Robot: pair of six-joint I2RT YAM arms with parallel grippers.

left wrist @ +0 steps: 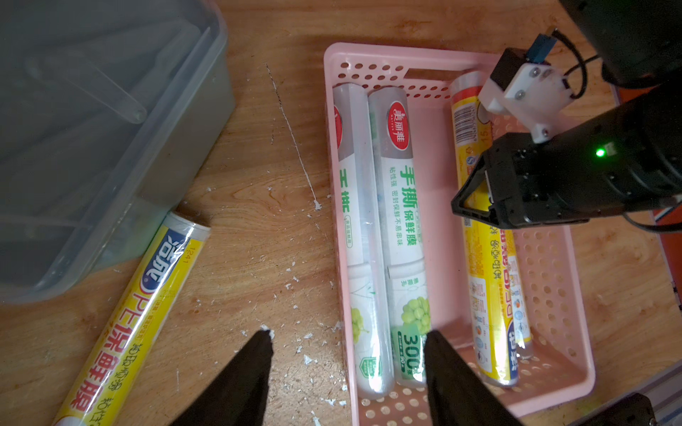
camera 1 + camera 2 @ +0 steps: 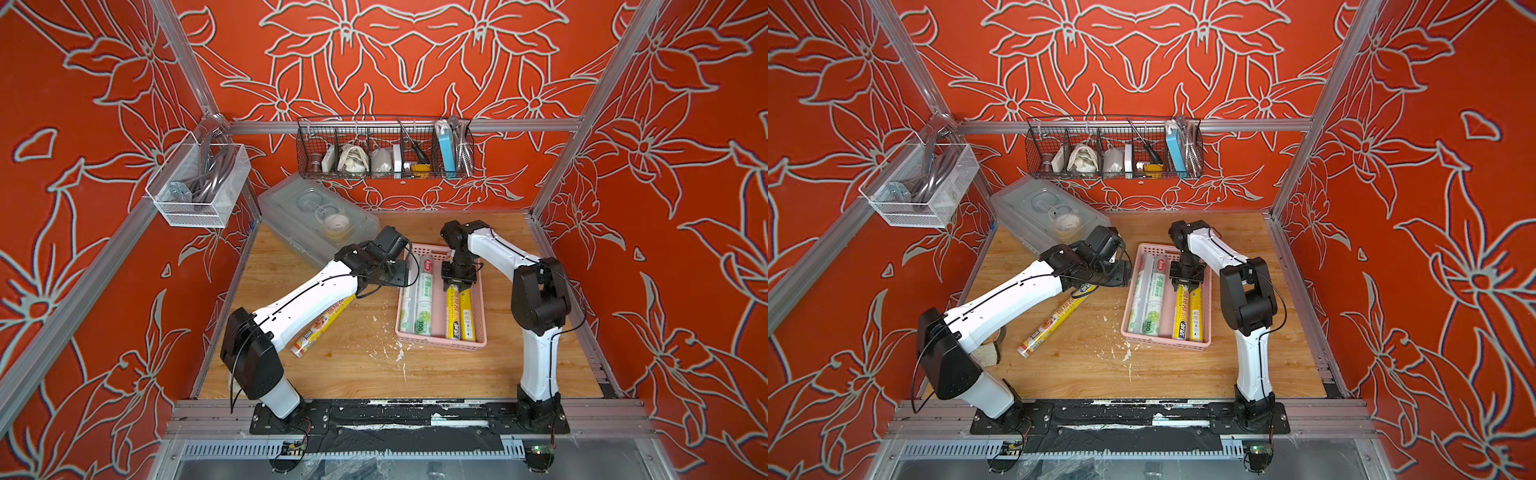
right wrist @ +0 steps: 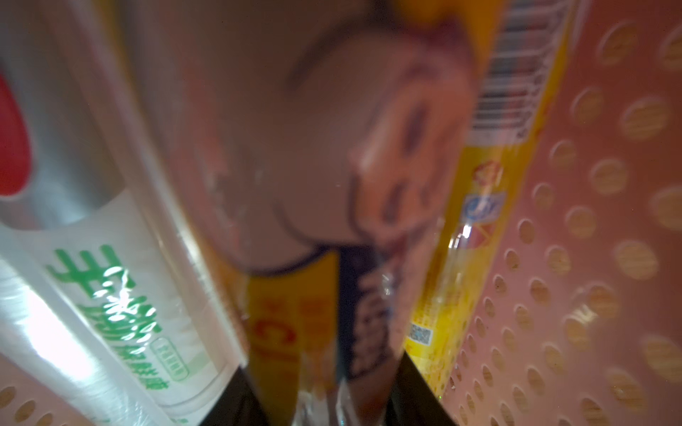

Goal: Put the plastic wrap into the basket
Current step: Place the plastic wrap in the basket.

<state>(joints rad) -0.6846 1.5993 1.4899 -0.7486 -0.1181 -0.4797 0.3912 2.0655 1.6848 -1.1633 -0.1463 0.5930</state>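
I find the right gripper (image 2: 457, 289) clamped on a yellow roll (image 2: 452, 316) low in the pink basket (image 2: 440, 343) beside three other rolls (image 2: 424, 299) (the fifth roll (image 2: 325, 325) lies on the table (image 2: 415, 374), left gripper (image 1: 347, 335) spread and empty), so I would part the jaws gently, then lift straight up.

Lab test cell: aluminium frame (image 2: 523, 124), wallpaper (image 2: 395, 54).
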